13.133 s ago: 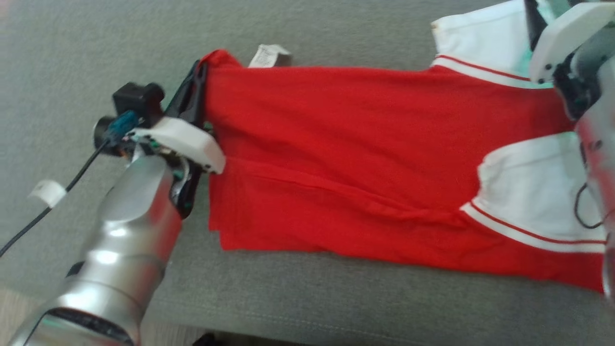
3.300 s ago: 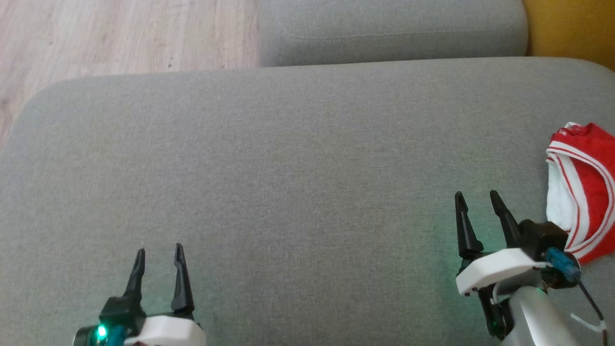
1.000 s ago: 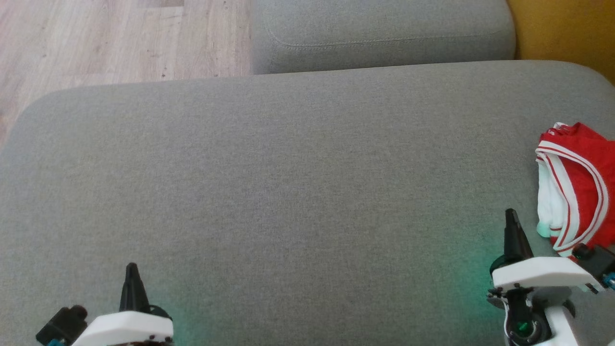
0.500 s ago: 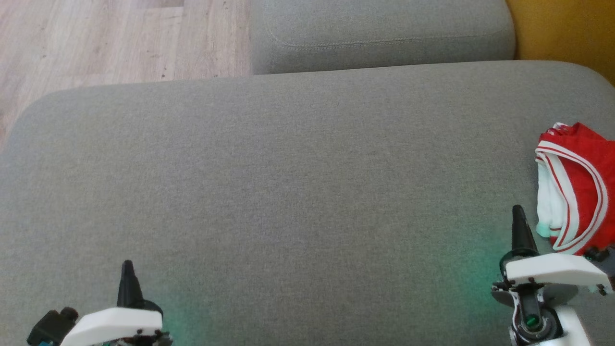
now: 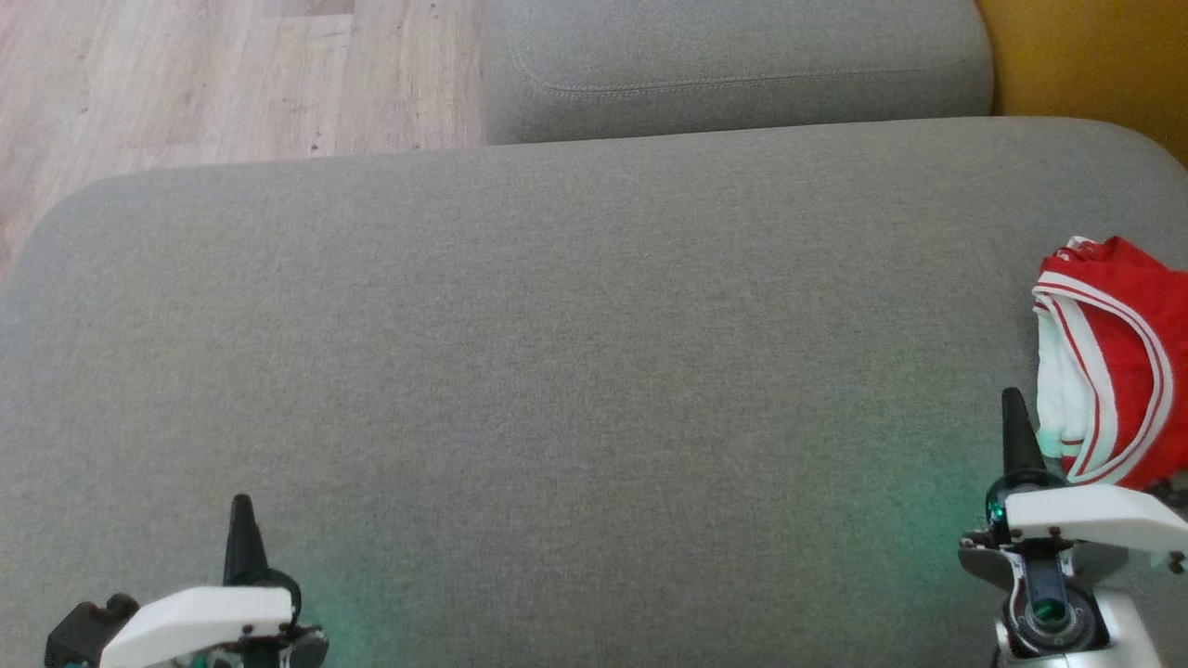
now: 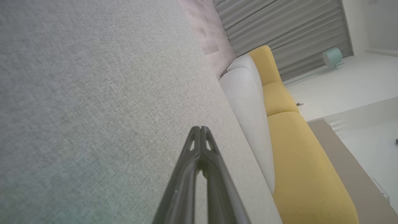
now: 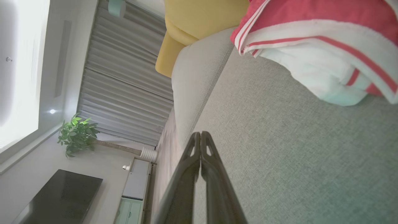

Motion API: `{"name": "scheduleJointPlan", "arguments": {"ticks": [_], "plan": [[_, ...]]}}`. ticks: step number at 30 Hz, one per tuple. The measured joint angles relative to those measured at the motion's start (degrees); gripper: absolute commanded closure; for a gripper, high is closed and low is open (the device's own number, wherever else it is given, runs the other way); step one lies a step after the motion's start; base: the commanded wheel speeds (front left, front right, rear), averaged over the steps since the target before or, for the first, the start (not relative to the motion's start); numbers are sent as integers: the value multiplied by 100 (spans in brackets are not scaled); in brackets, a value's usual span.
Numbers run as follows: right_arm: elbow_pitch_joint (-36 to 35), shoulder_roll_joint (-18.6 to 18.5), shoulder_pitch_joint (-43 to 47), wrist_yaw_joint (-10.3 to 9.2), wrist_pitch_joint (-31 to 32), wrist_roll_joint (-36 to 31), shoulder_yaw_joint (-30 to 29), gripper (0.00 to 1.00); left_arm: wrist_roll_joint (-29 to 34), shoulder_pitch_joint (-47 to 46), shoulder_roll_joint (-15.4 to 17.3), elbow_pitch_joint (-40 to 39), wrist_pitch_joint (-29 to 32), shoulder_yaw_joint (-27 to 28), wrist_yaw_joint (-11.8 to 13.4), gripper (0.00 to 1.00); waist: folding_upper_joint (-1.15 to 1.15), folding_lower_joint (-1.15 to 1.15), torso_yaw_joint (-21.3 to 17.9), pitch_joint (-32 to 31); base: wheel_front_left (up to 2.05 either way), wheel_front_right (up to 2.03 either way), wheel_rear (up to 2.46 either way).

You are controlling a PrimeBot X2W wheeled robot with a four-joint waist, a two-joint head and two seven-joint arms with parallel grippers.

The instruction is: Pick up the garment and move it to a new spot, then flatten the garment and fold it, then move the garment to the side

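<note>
Now that the left gripper [image 5: 242,520] and right gripper [image 5: 1014,417] have pinched shut, empty, and drawn back to the near edge of the cushion [image 5: 575,371], the red-and-white garment [image 5: 1109,362] lies at the right, seemingly folded though partly cut off, so the task looks done.

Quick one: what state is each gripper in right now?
Left gripper: closed, empty.
Right gripper: closed, empty, next to the red shirt but not holding it.
</note>
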Motion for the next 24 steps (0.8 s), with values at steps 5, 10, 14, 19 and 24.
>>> {"name": "scheduleJointPlan", "arguments": {"ticks": [5, 10, 14, 19, 24], "plan": [[-70, 0, 7, 0, 65, 332, -36, 100, -318, -7, 0, -58, 73, 19, -44, 100, 0, 0, -3, -2, 0, 0, 0], [-147, 0, 10, 0, 157, 657, -88, 100, -638, -47, -1, -93, 160, 40, -48, 100, 0, 0, -5, -4, 0, 0, 0], [-209, 0, 15, 0, 213, 917, -134, 100, -894, -86, -1, -107, 216, 78, -90, 100, 0, 0, -7, -5, 0, 0, 0], [-291, 0, 20, 0, 289, 1251, -165, 100, -1205, -118, -1, -148, 310, 140, -123, 100, 0, 0, -9, -7, 0, 0, 0], [-367, 0, 42, 0, 364, 1581, -191, 100, -1524, -118, -1, -181, 382, 166, -141, 100, 0, 0, -12, -8, 0, 0, 0]]}}
